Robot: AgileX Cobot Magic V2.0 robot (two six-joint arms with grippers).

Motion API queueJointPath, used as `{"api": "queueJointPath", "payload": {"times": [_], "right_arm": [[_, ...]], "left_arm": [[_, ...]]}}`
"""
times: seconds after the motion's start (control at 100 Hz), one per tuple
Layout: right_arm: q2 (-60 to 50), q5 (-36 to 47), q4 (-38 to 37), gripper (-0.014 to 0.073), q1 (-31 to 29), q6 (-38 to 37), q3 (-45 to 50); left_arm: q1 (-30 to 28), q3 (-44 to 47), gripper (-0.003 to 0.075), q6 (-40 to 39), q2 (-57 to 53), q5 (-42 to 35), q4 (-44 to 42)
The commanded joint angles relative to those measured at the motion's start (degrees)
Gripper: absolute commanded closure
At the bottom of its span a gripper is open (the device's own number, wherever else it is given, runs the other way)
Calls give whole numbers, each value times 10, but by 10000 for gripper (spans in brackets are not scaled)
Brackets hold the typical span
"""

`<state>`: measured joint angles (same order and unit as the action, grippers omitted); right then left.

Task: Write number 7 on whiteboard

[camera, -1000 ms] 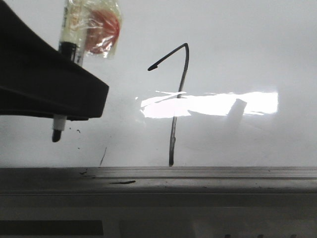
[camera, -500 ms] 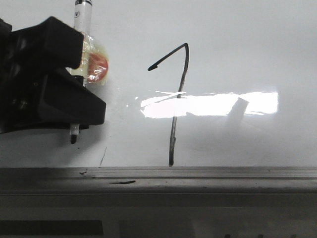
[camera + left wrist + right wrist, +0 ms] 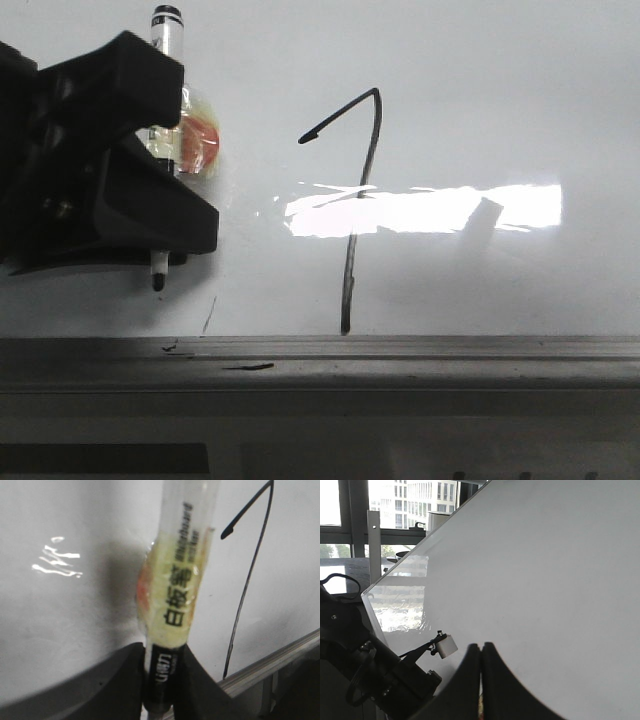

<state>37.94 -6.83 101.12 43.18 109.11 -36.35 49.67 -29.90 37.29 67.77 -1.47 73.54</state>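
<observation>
The number 7 (image 3: 358,205) is drawn in thin black ink on the whiteboard (image 3: 480,120), its foot at the grey metal edge rail (image 3: 420,352). It also shows in the left wrist view (image 3: 250,575). My left gripper (image 3: 150,225) is shut on a whiteboard marker (image 3: 165,140) wrapped in yellowish tape, left of the 7. The marker tip (image 3: 158,283) points down at the board, well apart from the figure. In the left wrist view the marker (image 3: 177,605) sits between the black fingers (image 3: 120,685). My right gripper (image 3: 481,652) is shut and empty near the whiteboard (image 3: 545,580).
Small stray ink flecks and a short thin line (image 3: 208,315) lie on the board below the marker. A dark smear (image 3: 247,367) sits on the rail. The other arm's black body and a small white block (image 3: 446,645) show in the right wrist view, with windows behind.
My left gripper has moved a little right with the marker, turning more upright; the marker tip now sits further right. The 7 is unchanged.
</observation>
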Motion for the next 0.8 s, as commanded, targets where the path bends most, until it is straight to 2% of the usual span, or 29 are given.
{"api": "queueJointPath", "payload": {"times": [0.0, 0.36, 0.43, 0.55, 0.6, 0.79], "right_arm": [[-3, -7, 8, 659, -2, 0, -14], [-3, -7, 33, 659, -2, 0, -14], [-3, -7, 33, 659, -2, 0, -14], [-3, -12, 33, 659, -2, 0, -14], [-3, -12, 33, 659, -2, 0, -14], [-3, -13, 34, 659, -2, 0, -14]], "left_arm": [[-20, -9, 741, -3, 4, -60, 4], [-20, -9, 726, -3, 4, -73, -1], [-20, -9, 659, -3, 4, -78, -1], [-20, -9, 478, -3, 4, -84, -1], [-20, -9, 431, -3, 4, -84, -1], [-20, -9, 380, -3, 4, -84, -1]]}}
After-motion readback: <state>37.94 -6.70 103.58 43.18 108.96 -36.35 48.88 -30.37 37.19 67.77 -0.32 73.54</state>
